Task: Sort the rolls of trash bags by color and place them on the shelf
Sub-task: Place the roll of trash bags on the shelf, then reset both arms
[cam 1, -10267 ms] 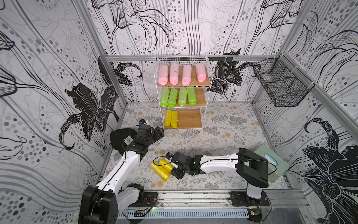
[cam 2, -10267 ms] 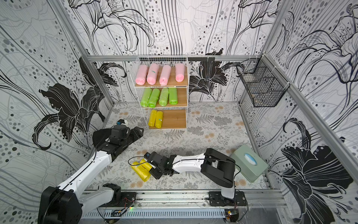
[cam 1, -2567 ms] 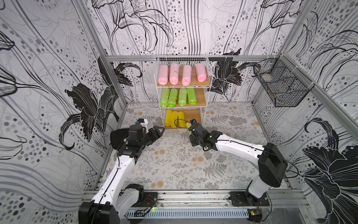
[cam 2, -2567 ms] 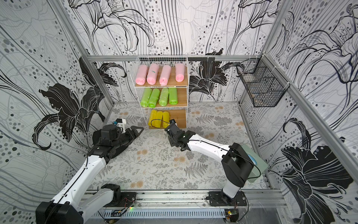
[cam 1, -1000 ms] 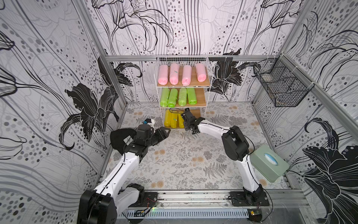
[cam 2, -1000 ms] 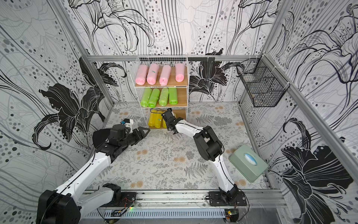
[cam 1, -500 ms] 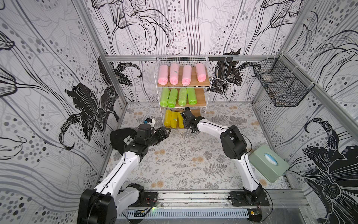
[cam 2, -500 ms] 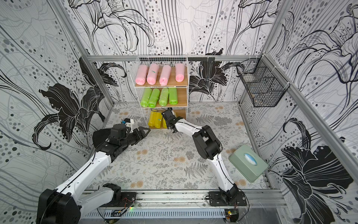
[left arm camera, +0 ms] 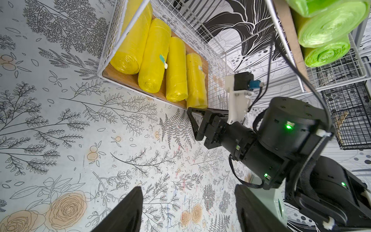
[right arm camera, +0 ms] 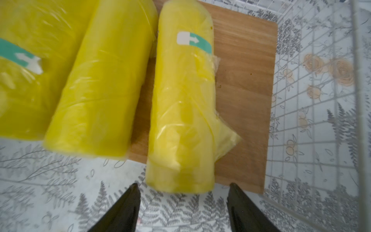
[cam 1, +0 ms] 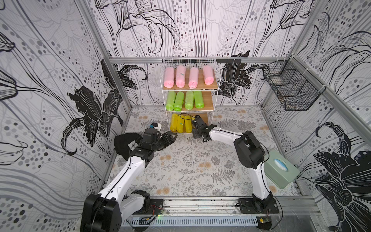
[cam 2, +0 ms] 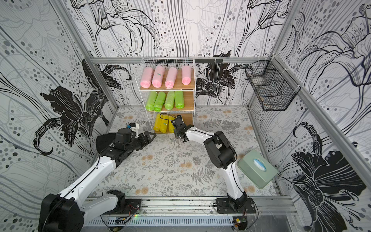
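- Four yellow rolls (left arm camera: pixel 154 56) fill most of the shelf's (cam 1: pixel 213 85) bottom board (right arm camera: pixel 247 90); a bare strip lies between the last roll and the wire side wall (right arm camera: pixel 313 104).
- The middle board (cam 1: pixel 207 100) roofs that bay.
- The surface (cam 1: pixel 190 160) before the shelf lies open.

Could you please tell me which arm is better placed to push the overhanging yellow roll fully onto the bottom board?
Probably the right: the right gripper, open, faces that yellow roll's overhanging end at the bottom board. The left gripper sits off by the shelf's opposite front corner.
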